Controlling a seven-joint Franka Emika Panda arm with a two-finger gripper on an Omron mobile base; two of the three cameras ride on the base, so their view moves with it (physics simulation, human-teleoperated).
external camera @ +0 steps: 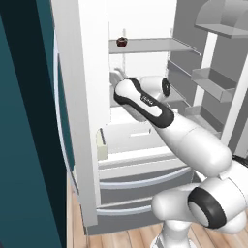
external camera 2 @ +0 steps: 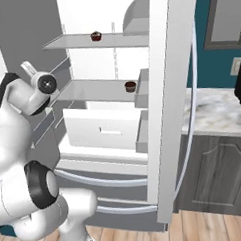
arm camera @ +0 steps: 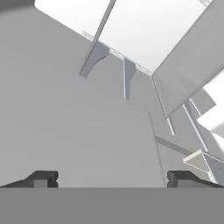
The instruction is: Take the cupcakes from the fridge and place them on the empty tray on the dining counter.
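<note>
Reaches forward and up from the base with white arm (external camera: 193, 145) bent at the dark elbow, wrist turned inward, gripper (arm camera: 111, 179) empty with its dark fingers (arm camera: 41, 179) spread wide apart.

Standing by the open fridge (external camera 2: 161, 90), I count two cupcakes inside its white interior. One cupcake (external camera 2: 95, 36) sits on the upper shelf (external camera 2: 78, 42), toward the middle of that shelf's front edge; the same one shows from the other side as a dark spot near the shelf's left end. The second cupcake (external camera 2: 130, 86) sits on the lower shelf (external camera 2: 91, 89), right of its middle, about halfway back. That makes two glass shelves carrying cupcakes. Below them I see one white drawer (external camera 2: 103, 127). On the open door (external camera: 227, 58) there are three bins stacked one above another. One robot arm (external camera: 160, 116) reaches in.
</note>
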